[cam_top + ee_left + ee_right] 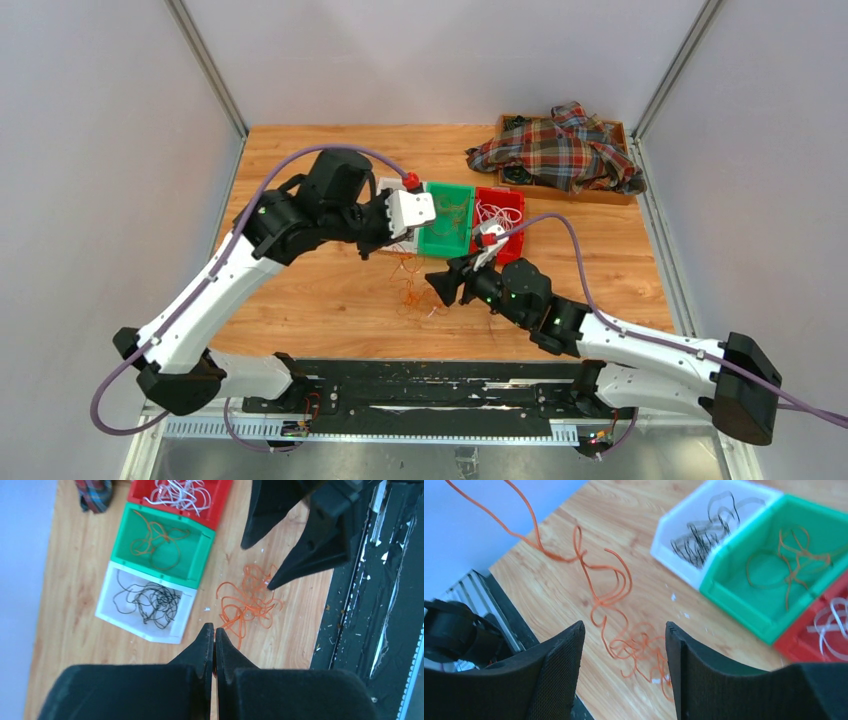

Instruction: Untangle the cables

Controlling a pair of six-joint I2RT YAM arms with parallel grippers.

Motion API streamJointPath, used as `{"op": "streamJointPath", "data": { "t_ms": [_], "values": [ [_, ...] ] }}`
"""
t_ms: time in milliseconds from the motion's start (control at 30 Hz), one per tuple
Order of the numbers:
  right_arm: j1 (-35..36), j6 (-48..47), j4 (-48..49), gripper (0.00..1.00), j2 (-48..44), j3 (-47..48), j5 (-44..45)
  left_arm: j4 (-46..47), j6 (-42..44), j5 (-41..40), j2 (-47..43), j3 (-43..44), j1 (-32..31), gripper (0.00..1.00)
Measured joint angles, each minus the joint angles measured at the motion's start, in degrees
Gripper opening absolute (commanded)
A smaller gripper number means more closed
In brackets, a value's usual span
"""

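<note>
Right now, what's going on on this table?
A robot is sorting cables by colour. The left tool is shut, apparently pinching an orange strand lifted off the orange tangle; the right tool hangs open over that tangle. The white bin, green bin and red bin hold black, orange and white cables.

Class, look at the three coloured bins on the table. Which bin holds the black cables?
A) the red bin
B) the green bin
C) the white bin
C: in the left wrist view the black cables lie tangled inside the white bin.
</note>
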Motion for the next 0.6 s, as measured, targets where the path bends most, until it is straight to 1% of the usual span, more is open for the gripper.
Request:
{"op": "streamJointPath", "data": {
  "t_ms": [167,400,600],
  "values": [
    [0.0,-2.3,4.6,0.61,3.4,5.5,-3.0,-1.7,0.2,0.1,-2.4,3.0,0.0,0.01],
    [0.0,-1.8,11.2,0.61,3.7,6.4,-6.2,-3.5,-0.1,0.8,-3.1,3.1,0.0,0.0],
    [0.0,-0.8,14.2,0.61,6.9,9.0,-10.0,-4.2,-1.5,2.3,-3.1,5.0,0.0,0.0]
  ]
}}
